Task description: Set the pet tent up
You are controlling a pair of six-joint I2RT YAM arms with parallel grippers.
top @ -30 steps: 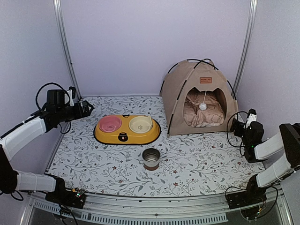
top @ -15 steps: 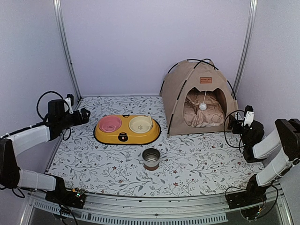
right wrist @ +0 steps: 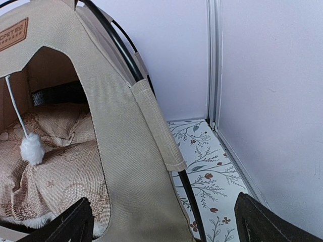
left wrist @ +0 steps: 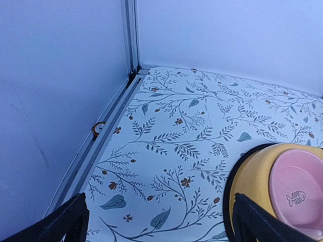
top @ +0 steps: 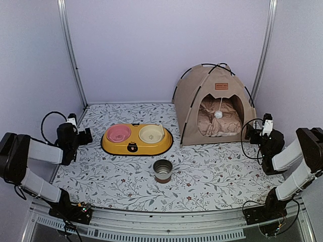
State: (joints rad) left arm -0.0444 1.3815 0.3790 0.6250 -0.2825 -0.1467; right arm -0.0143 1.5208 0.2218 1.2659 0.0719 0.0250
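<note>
**A:** What's changed?

**B:** Mostly the left gripper (top: 87, 135). It has dropped from up high and pulled back to the left edge of the counter (top: 212, 174). It is spread wide with nothing in it. The right gripper (top: 251, 134) has eased back slightly, also wide and empty, near the tent's front right corner.

**A:** And the pet tent (top: 192, 96)?

**B:** Unmoved. It stands upright at the counter's back right, poles crossed on top, with the cushion (top: 222, 123) inside and the pom-pom (top: 218, 114) hanging in the doorway.

**A:** Meaning?

**B:** I'd judge the setup finished, with both arms retreating to rest.
</note>
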